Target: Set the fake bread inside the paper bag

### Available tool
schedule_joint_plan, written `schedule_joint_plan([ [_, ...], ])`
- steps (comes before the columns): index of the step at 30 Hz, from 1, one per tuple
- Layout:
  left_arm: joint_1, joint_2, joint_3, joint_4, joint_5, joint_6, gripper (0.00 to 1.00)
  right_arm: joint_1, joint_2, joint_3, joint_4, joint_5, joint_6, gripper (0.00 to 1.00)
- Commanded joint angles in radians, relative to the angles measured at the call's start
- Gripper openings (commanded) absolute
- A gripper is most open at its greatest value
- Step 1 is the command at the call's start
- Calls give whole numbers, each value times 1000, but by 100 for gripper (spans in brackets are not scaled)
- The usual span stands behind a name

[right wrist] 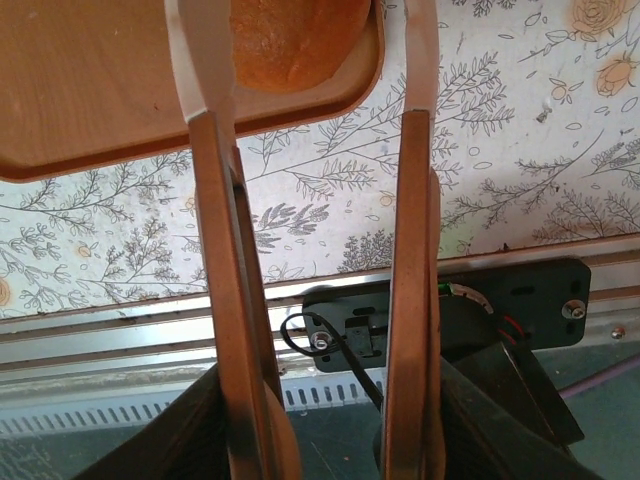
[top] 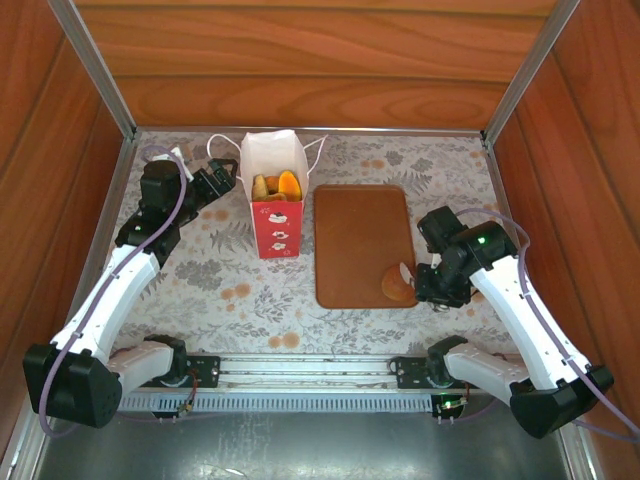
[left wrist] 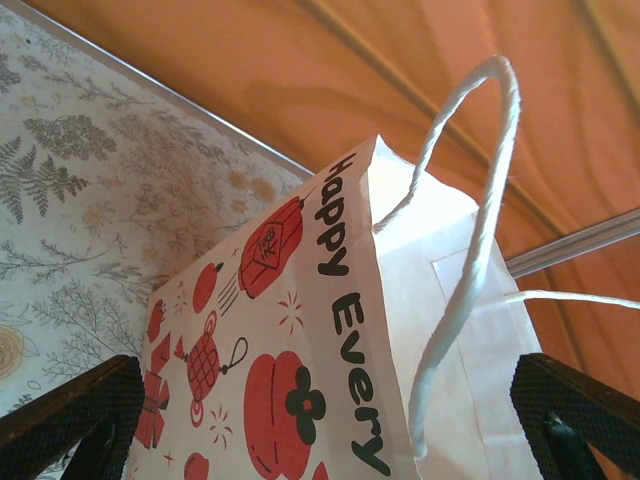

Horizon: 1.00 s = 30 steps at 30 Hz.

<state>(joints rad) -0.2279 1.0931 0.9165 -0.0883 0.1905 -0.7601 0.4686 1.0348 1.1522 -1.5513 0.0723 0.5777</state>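
Left of the tray (top: 360, 230), the paper bag (top: 275, 200) is bracketed by the wide-open left gripper (top: 224, 179), seemingly for steadying. The tray's bun (top: 397, 287) is straddled by tongs (right wrist: 215, 300) clamped in the right gripper (top: 432, 285).

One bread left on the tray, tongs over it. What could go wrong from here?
The tongs straddle the bread at the tray's near corner, one tip apart from it; a loose pinch may drop it or nudge it off.
The left claw stands open by the bag, not clamping it, so the bag may tip.
The cord handle arcs near the mouth and may snag the tongs.
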Motion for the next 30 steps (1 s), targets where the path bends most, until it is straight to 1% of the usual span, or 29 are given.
schedule_joint_plan([
  [1,9,-7,-16,24,14,-5,100,-11,4,-11,11,-22,8,50],
  [11,9,-14,-16,20,10,-3,100,-10,22,-47,53,-47,1,55],
  [22,10,-16,-17,14,6,-1,100,-10,54,-89,98,-79,-11,56],
  [30,10,-18,-16,12,7,1,100,-10,77,-100,100,-76,-17,57],
])
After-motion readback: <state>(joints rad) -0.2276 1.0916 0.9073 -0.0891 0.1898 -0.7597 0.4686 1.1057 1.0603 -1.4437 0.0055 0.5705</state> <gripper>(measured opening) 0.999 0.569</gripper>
